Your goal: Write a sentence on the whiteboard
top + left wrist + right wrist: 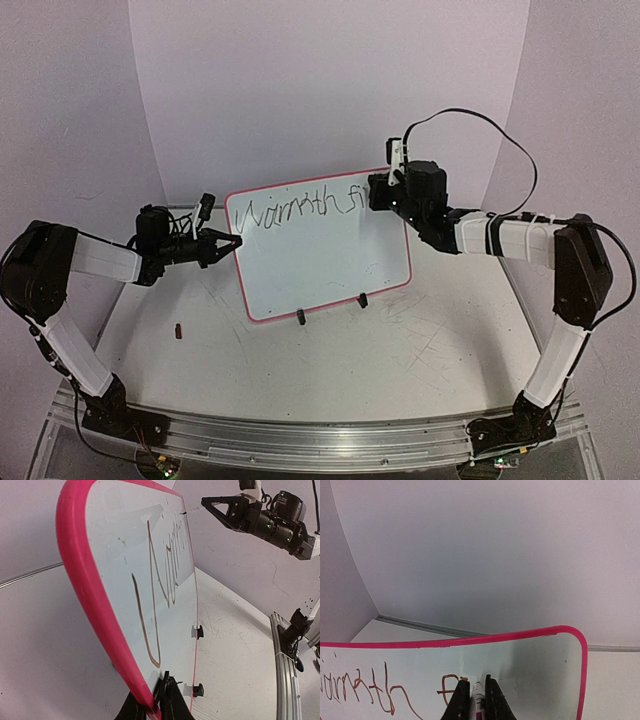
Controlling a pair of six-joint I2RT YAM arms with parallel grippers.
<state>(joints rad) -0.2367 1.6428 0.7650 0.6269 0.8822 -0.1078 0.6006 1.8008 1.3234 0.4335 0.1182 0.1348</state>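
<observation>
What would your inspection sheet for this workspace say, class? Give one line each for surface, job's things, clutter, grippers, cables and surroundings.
Surface: table, pale grey, heavily scratched.
Job's things: whiteboard with a pink frame, standing on two black feet; writing along its top, roughly "Warmth fi", unfinished.
Clutter: small dark object on the table, front left.
Grippers: left gripper shut on the whiteboard's edge; right gripper shut on a marker, tip at the board.
Cables: black cable looping above the right arm.
Surroundings: plain white backdrop; metal rail along the table's front edge.
</observation>
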